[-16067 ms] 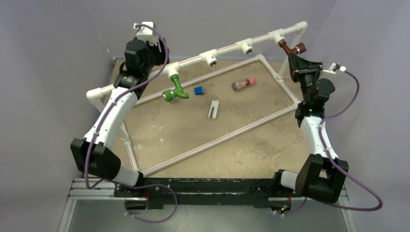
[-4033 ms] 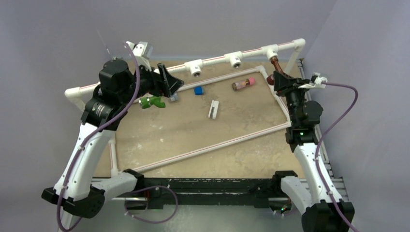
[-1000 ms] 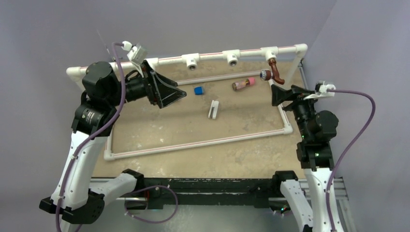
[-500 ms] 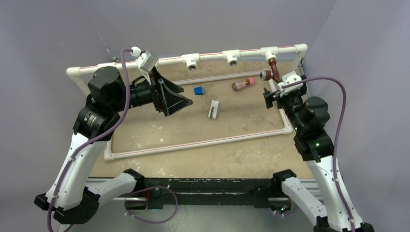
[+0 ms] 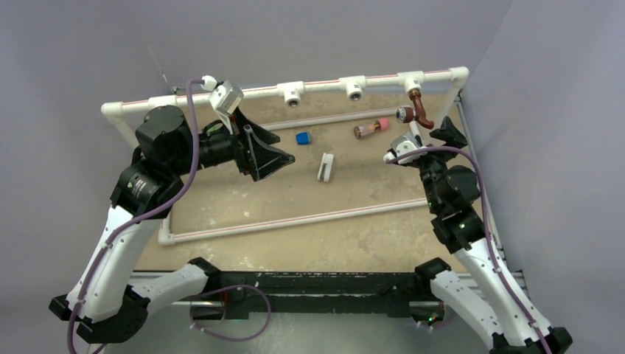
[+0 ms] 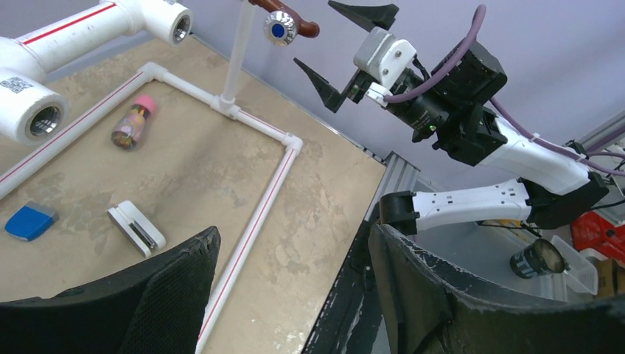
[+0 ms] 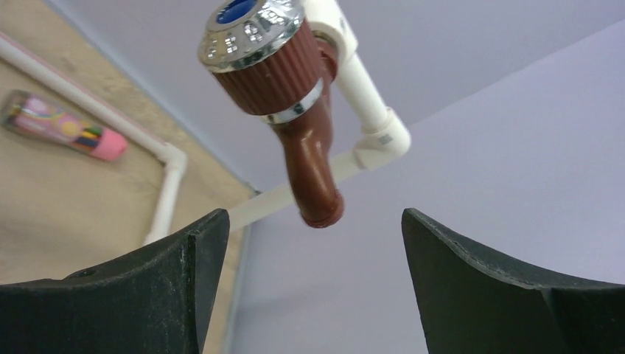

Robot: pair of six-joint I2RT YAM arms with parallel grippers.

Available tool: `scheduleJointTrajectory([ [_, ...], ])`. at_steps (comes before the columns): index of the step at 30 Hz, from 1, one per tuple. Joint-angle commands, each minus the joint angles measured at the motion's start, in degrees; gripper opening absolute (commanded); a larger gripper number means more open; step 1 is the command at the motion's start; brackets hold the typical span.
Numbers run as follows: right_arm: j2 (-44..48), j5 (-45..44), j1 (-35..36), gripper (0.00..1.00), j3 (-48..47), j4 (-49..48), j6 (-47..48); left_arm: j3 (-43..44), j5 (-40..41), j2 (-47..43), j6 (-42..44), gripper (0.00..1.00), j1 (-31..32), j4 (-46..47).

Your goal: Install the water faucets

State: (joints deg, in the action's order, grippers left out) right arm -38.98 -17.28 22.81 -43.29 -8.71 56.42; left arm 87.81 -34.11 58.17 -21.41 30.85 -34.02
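The dark reddish-brown faucet (image 7: 295, 96) hangs from the tee at the right end of the raised pipe rail (image 5: 383, 76). Its ribbed knob with the chrome, blue-centred cap faces the arms, the bent spout drops below, and the stem runs back into the fitting. It looks like light, rigid moulded plastic. The smooth spout would probably slip in a pinch, so the ribbed knob or the straight neck behind it is the better hold, and any turning force should run along the stem so the thread is not levered sideways. The bright green faucet shows only a bit and is mostly hidden behind the left arm. In front of the rail's left half, the left gripper (image 5: 267, 151) hovers above the board with its jaws spread wide, holding and touching nothing. Farther back, just below and in front of the rail's right end, the right gripper (image 6: 314, 32) points up at the brown faucet. Its jaws are also wide apart, one on either side of the spout's line and clear of it, with nothing between them.
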Motion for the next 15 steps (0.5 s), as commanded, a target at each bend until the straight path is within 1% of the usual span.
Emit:
scheduleJointTrajectory([
  [1, 0.2, -2.9, 0.3, 0.88, 0.1, -14.8, 11.1, -0.3, 2.2, -0.2, 1.7, 0.74, 0.5, 0.5],
  [10, -4.2, 1.5, 0.5, 0.85, -2.1, -16.2, 10.4, -0.1, 1.3, 0.4, 1.4, 0.74, 0.6, 0.6],
  [13, -5.5, 2.6, 0.5, 0.82, -2.3, -16.5, 10.0, 0.1, 1.3, 0.5, 1.4, 0.74, 0.6, 0.5],
  [15, -6.7, 2.6, 0.5, 0.78, -2.4, -17.2, 9.7, 0.1, 1.5, 0.5, 1.5, 0.73, 0.6, 0.5],
])
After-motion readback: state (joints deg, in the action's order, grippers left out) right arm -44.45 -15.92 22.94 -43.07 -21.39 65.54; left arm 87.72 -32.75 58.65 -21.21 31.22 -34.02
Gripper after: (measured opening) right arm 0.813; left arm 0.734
